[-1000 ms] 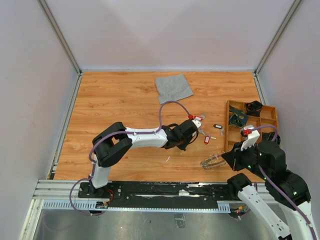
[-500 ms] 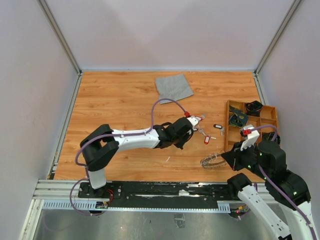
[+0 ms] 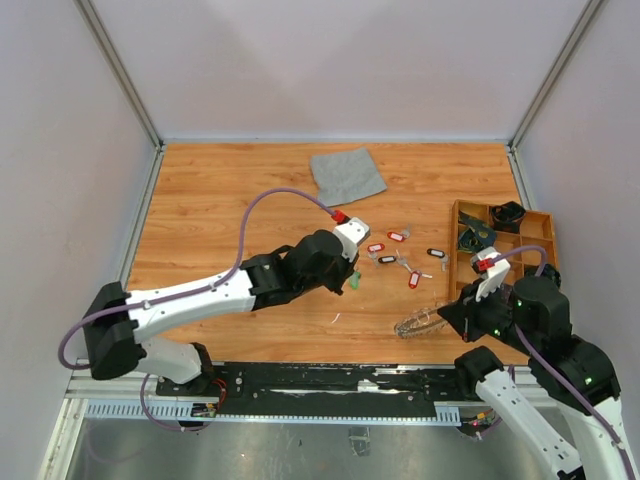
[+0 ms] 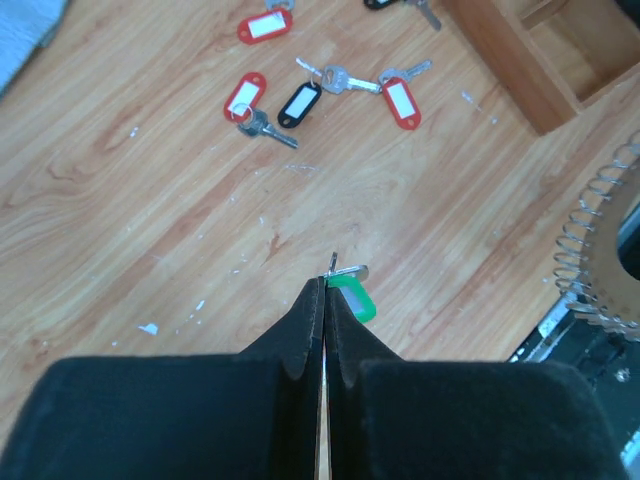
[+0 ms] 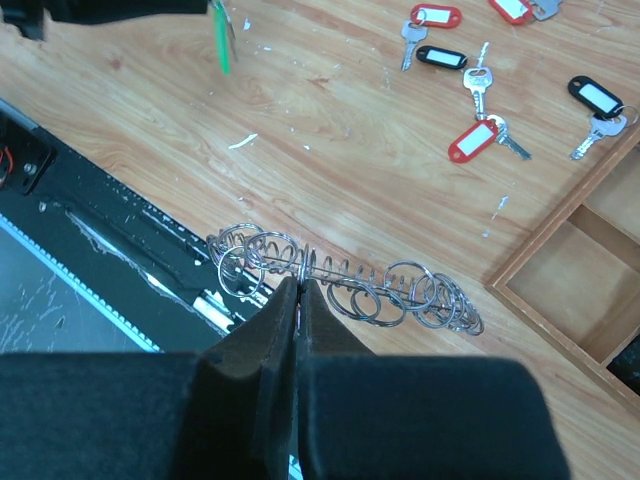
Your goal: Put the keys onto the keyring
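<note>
Green key (image 4: 352,300) at L gripper (image 4: 322,284) tip

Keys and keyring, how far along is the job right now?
Nothing looks done: no tagged key hangs on the keyring, which the right gripper pinches. In hand: the left gripper holds the green-tagged key. Left: threading it, plus the red- and black-tagged keys lying loose.

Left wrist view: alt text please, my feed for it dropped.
The left gripper, shut, pinches a green-tagged key at its fingertips over the wooden table. Beyond lie loose keys with red and black tags. A tray corner shows top right, and the keyring sits at the right edge.
</note>
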Robot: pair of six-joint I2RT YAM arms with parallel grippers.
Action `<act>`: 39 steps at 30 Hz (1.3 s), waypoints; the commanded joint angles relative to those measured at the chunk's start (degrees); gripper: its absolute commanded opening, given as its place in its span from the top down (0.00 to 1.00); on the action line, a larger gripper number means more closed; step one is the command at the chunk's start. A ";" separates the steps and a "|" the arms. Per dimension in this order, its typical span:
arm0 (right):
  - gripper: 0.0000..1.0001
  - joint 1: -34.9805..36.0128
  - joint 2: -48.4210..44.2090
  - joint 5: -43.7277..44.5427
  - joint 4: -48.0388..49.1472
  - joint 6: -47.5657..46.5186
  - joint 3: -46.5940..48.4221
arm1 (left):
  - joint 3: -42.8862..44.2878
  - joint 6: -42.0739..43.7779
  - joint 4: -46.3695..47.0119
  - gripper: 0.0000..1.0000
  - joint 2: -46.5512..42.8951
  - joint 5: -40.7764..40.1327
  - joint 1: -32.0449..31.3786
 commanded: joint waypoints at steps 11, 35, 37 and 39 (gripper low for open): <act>0.99 -0.73 6.50 -7.61 -1.67 1.16 5.17 | -6.69 1.60 -6.91 0.99 -22.87 -4.57 -1.97; 0.99 0.42 17.70 -16.65 18.49 3.89 3.34 | -8.62 4.94 -8.88 1.00 -32.47 -1.57 -1.92; 0.99 1.07 19.81 -17.28 20.00 3.33 3.62 | -8.51 5.48 -8.79 1.00 -32.57 -1.92 -1.88; 0.99 1.89 22.01 -18.17 21.95 3.28 4.20 | -8.46 6.46 -8.15 1.00 -32.47 -2.20 -1.88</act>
